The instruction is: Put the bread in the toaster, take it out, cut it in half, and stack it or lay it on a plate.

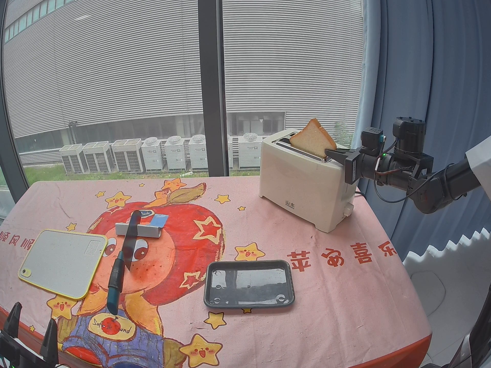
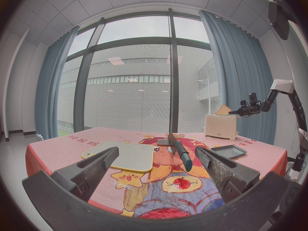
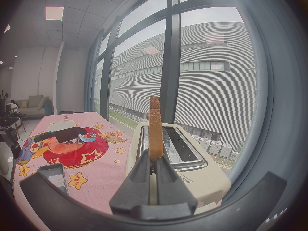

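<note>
Soft, even daylight comes through the window [image 1: 286, 52] — shadows on the table [image 1: 327, 292] are faint. The dark plate [image 1: 249, 283] shows glare. Both wrist views bow and darken at the rims — a ceiling panel [image 3: 54, 12] glows.

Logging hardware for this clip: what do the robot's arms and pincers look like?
The right arm is matte black with a white upper link, loose black cables looping at the wrist and a small green light. Both the right pincer and left pincer have dark grey, wedge-shaped fingers with rough-textured flat inner faces.
</note>
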You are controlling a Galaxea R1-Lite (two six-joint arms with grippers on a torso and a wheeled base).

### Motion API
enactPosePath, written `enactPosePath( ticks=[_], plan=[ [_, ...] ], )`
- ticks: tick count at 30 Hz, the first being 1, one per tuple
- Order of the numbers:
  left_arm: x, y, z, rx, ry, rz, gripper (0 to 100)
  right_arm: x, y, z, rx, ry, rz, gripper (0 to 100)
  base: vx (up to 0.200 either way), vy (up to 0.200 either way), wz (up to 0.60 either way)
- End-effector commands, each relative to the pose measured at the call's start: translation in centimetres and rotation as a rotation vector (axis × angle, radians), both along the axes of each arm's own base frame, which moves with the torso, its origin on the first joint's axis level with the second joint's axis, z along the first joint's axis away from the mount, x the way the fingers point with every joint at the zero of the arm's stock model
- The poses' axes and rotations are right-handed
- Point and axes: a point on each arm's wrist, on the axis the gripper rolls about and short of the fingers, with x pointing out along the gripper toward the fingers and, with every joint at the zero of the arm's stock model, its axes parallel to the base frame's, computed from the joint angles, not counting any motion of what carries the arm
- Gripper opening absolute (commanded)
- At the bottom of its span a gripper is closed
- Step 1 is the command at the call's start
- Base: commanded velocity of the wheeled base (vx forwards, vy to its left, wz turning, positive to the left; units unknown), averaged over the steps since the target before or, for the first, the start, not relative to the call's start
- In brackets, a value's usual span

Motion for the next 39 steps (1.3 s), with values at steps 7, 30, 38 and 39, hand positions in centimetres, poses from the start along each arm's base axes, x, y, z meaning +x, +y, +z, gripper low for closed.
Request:
enactPosePath(
  ticks=[7, 30, 38, 39],
  plan=[
    [0.03, 0.0, -0.42, 0.0, 0.004, 0.001, 100, 0.2, 0.02, -0.44, -0.003, 0.009, 0.0, 0, 0.0, 0.0, 0.0],
    [0.03, 0.0, -0.42, 0.0, 0.004, 0.001, 100, 0.23, 0.09, -0.41, -0.003, 0.003, 0.002, 100, 0.0, 0.0, 0.0],
    [0.03, 0.0, -0.42, 0.0, 0.004, -0.001, 100, 0.23, 0.1, 0.25, 0.007, -0.014, 0.002, 100, 0.0, 0.0, 0.0],
    [0.03, 0.0, -0.42, 0.0, 0.004, -0.001, 100, 0.21, 0.09, 0.31, 0.007, -0.015, 0.002, 100, 0.0, 0.0, 0.0]
  ],
)
